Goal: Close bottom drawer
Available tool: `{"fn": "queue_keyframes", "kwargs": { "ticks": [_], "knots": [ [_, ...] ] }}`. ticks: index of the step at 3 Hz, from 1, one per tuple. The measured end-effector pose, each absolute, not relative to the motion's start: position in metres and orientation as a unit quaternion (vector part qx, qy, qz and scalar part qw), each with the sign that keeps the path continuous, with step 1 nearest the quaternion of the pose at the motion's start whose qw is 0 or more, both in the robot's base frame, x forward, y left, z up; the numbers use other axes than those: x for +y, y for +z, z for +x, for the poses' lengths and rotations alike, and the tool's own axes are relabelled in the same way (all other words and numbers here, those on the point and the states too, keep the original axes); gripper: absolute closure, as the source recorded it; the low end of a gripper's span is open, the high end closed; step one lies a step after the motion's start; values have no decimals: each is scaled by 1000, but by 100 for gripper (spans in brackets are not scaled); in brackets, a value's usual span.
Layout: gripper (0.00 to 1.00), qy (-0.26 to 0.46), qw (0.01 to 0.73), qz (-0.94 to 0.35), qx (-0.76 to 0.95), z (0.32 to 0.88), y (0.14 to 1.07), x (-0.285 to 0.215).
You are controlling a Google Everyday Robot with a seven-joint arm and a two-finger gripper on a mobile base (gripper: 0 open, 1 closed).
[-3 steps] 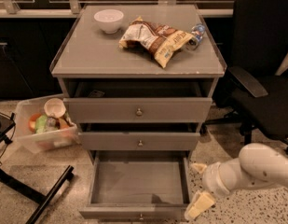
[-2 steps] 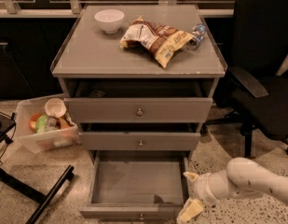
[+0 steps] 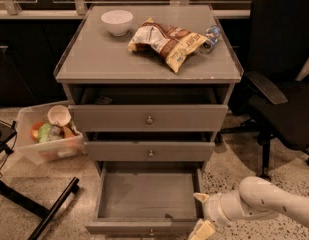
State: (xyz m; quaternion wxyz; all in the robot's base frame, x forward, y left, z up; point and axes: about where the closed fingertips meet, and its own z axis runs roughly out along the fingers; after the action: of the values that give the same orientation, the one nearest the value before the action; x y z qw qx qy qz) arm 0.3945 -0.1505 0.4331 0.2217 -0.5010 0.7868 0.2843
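Observation:
The bottom drawer (image 3: pixel 144 196) of the grey cabinet (image 3: pixel 149 69) is pulled far out. It is an empty shallow grey box, and its front edge with a small knob (image 3: pixel 151 231) sits at the bottom of the view. My gripper (image 3: pixel 201 214) is at the drawer's right front corner, on a white arm (image 3: pixel 264 201) that comes in from the lower right. Its two cream fingertips (image 3: pixel 200 197) stand apart, open and empty, beside the drawer's right side wall. The middle drawer (image 3: pixel 150 151) and top drawer (image 3: pixel 148 118) each stand slightly out.
On the cabinet top are a white bowl (image 3: pixel 117 21), a chip bag (image 3: pixel 166 41) and a blue drink can. A clear bin of items (image 3: pixel 46 134) stands on the floor at left. A black office chair (image 3: pixel 281 84) is at right, and a black stand leg (image 3: pixel 49 211) at lower left.
My arm has moved down, lowering the gripper beside the bottom drawer's right front corner. The drawer has not moved.

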Motion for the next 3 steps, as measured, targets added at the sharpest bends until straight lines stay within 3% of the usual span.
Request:
{"fn": "queue_keyframes", "kwargs": {
  "ticks": [2,3],
  "knots": [
    [0,299,246,-500,775,394,394,-165],
    [19,327,246,-467,784,398,328,-181]
  ]
}}
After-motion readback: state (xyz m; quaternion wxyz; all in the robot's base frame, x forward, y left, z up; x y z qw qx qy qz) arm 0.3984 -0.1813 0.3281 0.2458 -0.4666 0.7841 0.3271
